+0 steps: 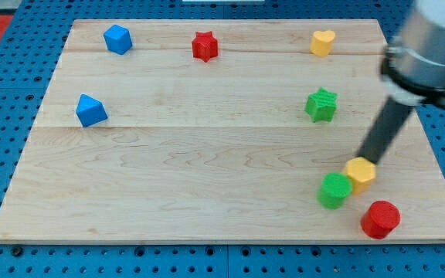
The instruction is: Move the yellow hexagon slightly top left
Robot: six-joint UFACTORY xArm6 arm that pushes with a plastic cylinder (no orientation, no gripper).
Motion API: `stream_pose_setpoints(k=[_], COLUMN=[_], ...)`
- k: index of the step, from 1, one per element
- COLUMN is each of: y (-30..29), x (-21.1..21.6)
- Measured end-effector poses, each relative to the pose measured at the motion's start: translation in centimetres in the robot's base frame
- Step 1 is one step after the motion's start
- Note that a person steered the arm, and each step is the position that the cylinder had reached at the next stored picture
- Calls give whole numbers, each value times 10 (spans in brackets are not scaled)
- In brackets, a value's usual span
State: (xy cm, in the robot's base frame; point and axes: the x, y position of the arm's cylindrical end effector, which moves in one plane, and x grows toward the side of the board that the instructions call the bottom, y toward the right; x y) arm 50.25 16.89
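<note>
The small yellow hexagonal block point(361, 173) lies in the lower right part of the pale wooden desk point(207, 170), towards the view's right and bottom. My tip point(363, 159), the lower end of the straight dark rod, stands at the hexagon's upper edge, touching it or all but touching it; the rod slants from there up and to the view's right into the grey, blurred body of the arm point(427, 46). This tool has no parts that open or close and it has hold of nothing; it is only set against the block's top side.

Pressed against the hexagon's lower left side is a green cylinder-like block point(334, 190), the two touching. Just below and to the right of the hexagon, apart from it, sits a red cylinder-like block point(380, 219), close to the desk's bottom edge.

Farther up, well above the green cylinder, a green star-shaped block point(321, 104) lies alone. Near the top edge, above it, is a yellow heart-shaped block point(323, 42). Along the same top strip, towards the middle, is a red star-shaped block point(205, 46), and farther left a blue block point(117, 38) whose shape looks many-sided. Below that, near the left edge, rests a second blue block point(91, 110) with a pointed top.

The desk lies on a blue pegboard surface point(6, 116).
</note>
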Motion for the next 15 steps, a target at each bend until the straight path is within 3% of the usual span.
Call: stream_pose_setpoints(k=[9, 11, 15], y=[45, 144, 72], x=[-1, 47, 54])
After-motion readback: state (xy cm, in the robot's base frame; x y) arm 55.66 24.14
